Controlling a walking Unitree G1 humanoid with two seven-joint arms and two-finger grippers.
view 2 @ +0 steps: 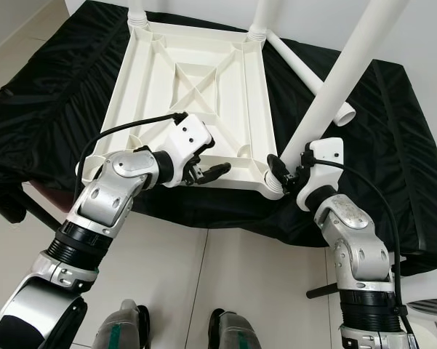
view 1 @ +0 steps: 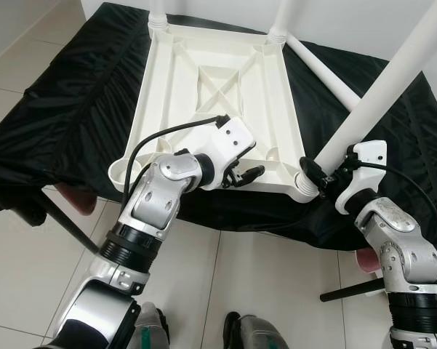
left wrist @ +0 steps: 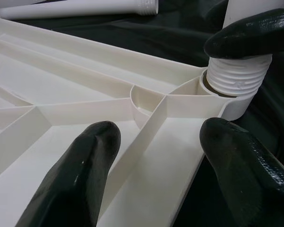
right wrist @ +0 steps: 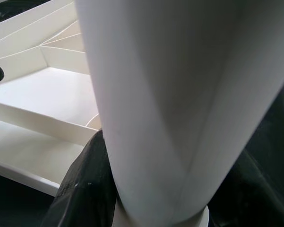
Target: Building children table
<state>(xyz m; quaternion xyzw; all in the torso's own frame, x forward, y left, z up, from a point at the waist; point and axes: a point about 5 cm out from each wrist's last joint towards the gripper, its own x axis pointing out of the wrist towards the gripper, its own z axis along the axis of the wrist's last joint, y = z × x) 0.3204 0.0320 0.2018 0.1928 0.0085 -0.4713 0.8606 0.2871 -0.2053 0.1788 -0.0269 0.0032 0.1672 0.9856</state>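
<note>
A white plastic table top (view 1: 211,94) lies upside down on a black cloth. Two white legs stand in its far corners (view 1: 158,11) (view 1: 283,18). My right gripper (view 1: 316,176) is shut on a third white leg (view 1: 393,80), low down near its threaded end (left wrist: 236,75). That end sits at the near right corner socket (view 1: 305,190), and the leg leans up to the right. My left gripper (view 1: 246,176) is open over the near edge of the top, its fingers (left wrist: 85,161) straddling a rib. Another leg (view 1: 323,69) lies loose on the cloth at the back right.
The near left corner socket (view 1: 120,171) holds nothing. The black cloth (view 1: 65,109) covers a low stand with dark legs (view 1: 65,222) on a tiled floor (view 1: 262,283). A reddish thing (view 1: 76,196) shows under the cloth's left edge. My feet (view 1: 240,334) stand just below.
</note>
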